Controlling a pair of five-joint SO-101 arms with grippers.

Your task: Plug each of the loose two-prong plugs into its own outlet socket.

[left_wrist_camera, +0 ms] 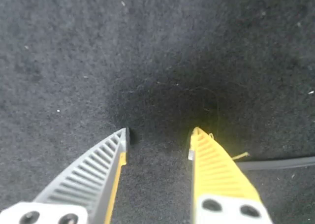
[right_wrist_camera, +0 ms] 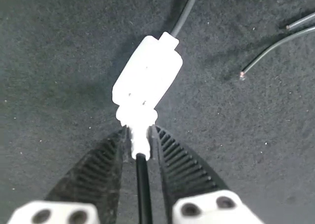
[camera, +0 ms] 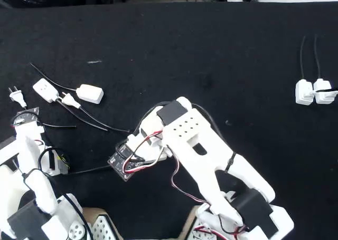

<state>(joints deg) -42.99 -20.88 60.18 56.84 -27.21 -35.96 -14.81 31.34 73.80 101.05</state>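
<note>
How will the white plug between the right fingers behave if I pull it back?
The white plug looks small, rigid and smooth, so it may slip in the ribbed fingers. It seems seated in the white socket, which would probably drag along. Its thin black cable likely flexes freely.

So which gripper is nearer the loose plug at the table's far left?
Left. Left gripper is close by the loose plug; right gripper is mid-table, holding a second plug.

Plug and socket are white, cord black; right gripper fingers ribbed black (left gripper's: one grey, one yellow); table black; arms white.
</note>
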